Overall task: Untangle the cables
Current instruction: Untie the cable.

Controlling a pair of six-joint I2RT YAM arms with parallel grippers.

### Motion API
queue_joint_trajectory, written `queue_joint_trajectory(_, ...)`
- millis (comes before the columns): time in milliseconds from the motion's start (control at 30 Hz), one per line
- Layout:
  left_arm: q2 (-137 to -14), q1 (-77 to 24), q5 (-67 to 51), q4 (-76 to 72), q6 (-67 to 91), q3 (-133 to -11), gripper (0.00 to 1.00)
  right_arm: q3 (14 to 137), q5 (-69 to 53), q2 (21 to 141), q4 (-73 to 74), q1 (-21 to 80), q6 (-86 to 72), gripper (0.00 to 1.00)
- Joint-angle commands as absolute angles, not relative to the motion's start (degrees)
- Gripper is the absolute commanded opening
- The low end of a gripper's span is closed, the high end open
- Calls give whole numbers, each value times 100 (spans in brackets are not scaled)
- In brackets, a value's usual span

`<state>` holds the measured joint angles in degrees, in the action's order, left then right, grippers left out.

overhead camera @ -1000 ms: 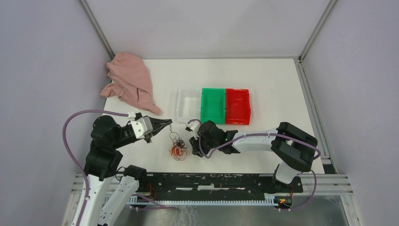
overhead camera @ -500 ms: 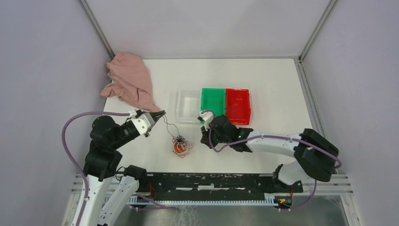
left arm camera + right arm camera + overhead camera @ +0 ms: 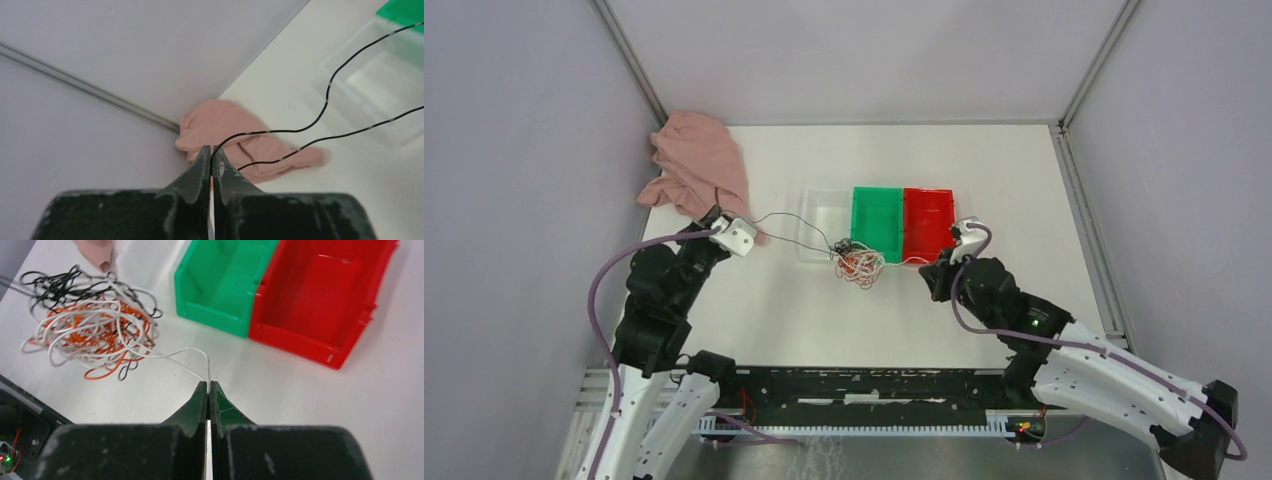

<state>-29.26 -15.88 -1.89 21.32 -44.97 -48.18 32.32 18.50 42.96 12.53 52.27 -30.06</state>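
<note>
Being gripped at both ends, the cables [image 3: 90,325] were strung across the table [image 3: 1024,180]: black strand [image 3: 325,100] clamped in the left gripper [image 3: 211,150], white strand [image 3: 190,351] in the right gripper [image 3: 208,385].

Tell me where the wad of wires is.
In the top view, the wad of wires is mid-table, by the near edges of the clear bin and green bin.

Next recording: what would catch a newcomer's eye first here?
A tangled wad of thin orange, black and white wires sits in front of the green plastic bin. The left fingers pinch its black strand near the crumpled pink cloth; the right fingers pinch a white strand near the red plastic bin.
</note>
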Motion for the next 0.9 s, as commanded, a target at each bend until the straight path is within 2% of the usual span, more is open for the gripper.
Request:
queue_joint_trajectory(0, -2728, -1562, 1040, 1806, -5532, -4328, 3, 3569, 2995, 3846, 2703, 5145, -3520, 0)
queue_joint_trajectory(300, -2691, -1311, 1346, 1581, -5916, -3336, 3, 4537, 5148, 3521, 5250, 4921, -4680, 0)
queue_joint_trajectory(467, -2905, -561, 919, 1158, -6381, -2946, 3, 4970, 5888, 3588, 6210, 4807, -5011, 0)
queue_joint_trajectory(633, -3210, 530, -213, 1497, -6479, -2998, 3, 5183, 5959, 3334, 6197, 4790, -4781, 0)
queue_joint_trajectory(767, -3139, 715, -1498, 2535, -6411, -3309, 5, 5143, 5034, 3136, 5008, 4790, -3846, 0)
queue_joint_trajectory(800, -3097, 720, -1880, 2826, -6409, -3382, 11, 5188, 4788, 3167, 4770, 4788, -3690, 0)
queue_joint_trajectory(833, -3073, 715, -2205, 3128, -6446, -3451, 32, 5262, 4528, 3216, 4563, 4790, -3553, 0)
queue_joint_trajectory(867, -3073, 720, -2568, 3472, -6545, -3534, 61, 5343, 4146, 3295, 4330, 4790, -3391, 0)
